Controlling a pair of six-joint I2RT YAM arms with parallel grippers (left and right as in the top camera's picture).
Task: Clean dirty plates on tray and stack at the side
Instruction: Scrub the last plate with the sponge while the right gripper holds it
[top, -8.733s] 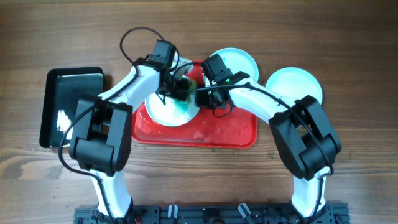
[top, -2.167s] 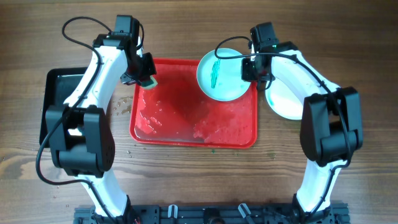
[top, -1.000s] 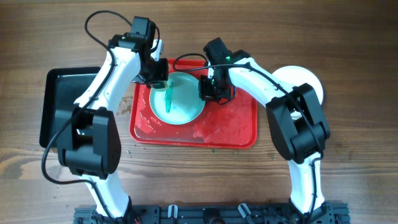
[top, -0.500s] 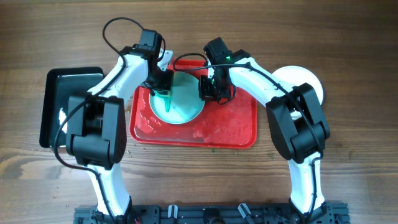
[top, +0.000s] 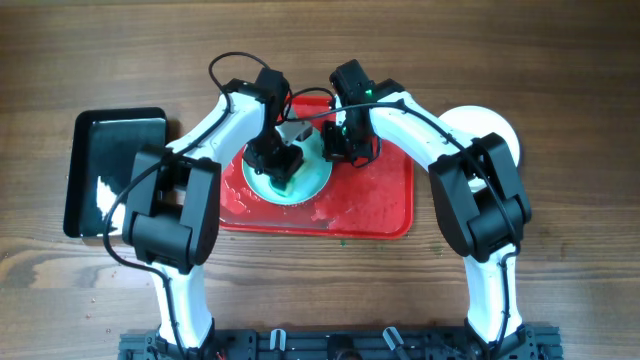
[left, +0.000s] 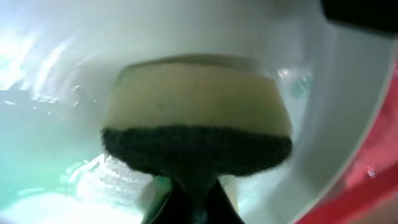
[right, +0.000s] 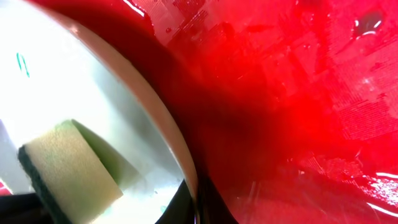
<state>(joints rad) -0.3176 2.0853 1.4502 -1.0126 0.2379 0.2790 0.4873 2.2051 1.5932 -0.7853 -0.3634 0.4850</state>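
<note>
A pale aqua plate (top: 300, 180) with teal-green smears lies on the left half of the red tray (top: 370, 210). My left gripper (top: 278, 160) is shut on a yellow sponge with a dark scrub side (left: 196, 115) and presses it on the plate's middle (left: 56, 162). My right gripper (top: 338, 145) is shut on the plate's right rim (right: 171, 134), over the wet tray (right: 298, 106). The sponge also shows in the right wrist view (right: 68, 171). A clean white plate (top: 490, 125) lies on the table right of the tray, partly hidden by the right arm.
A black rectangular tray (top: 105, 170) lies on the wooden table left of the red tray. The red tray's floor is wet with foam patches (top: 345, 212). Cables loop above both wrists.
The left gripper has moved the sponge from the plate's upper left down onto its middle, smearing the teal streak. The right gripper has stayed on the plate's rim.
</note>
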